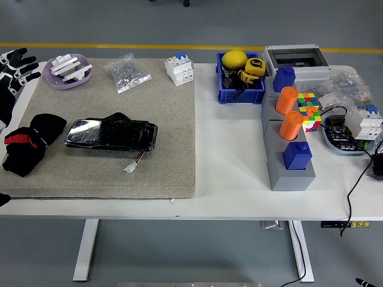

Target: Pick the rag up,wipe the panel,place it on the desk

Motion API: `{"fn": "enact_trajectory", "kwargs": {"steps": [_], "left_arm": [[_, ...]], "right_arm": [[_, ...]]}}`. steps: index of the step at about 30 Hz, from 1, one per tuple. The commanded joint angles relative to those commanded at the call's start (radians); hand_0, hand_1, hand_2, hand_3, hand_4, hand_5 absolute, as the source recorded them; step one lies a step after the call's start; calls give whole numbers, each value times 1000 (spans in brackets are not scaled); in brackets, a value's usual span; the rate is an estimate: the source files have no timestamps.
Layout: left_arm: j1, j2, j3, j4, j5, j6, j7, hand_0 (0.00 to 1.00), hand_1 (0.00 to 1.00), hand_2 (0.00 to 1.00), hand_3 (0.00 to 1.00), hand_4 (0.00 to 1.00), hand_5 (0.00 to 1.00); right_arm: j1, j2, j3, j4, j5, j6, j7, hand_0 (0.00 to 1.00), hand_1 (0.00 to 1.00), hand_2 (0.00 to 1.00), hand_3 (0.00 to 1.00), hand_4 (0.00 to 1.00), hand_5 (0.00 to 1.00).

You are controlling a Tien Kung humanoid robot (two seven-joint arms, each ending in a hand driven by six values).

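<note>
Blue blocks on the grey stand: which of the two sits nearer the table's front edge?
The blue block at the grey stand's near end, below both orange cylinders; the other blue block sits at the far end.

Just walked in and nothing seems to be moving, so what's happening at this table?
Nothing is being handled at this moment. The black rag with a red stripe lies crumpled on the beige felt mat, just left of the glossy black panel, and nobody is touching either. The robot's left hand hovers at the table's far left edge, fingers spread, holding nothing. The right hand is out of view. So the rag is not yet picked up and no wiping is under way.
</note>
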Motion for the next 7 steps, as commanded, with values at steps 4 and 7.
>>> {"fn": "enact_trajectory", "kwargs": {"steps": [4, 7], "left_arm": [[0, 1, -1, -2, 4, 1, 0, 656, 721, 666, 685, 998, 546], [0, 1, -1, -1, 6, 1, 0, 656, 721, 666, 685, 998, 546]], "right_arm": [[-1, 0, 0, 0, 0, 0, 0, 710, 667, 693, 637, 998, 556], [-2, 1, 3, -1, -2, 0, -1, 710, 667, 693, 637, 998, 556]]}}
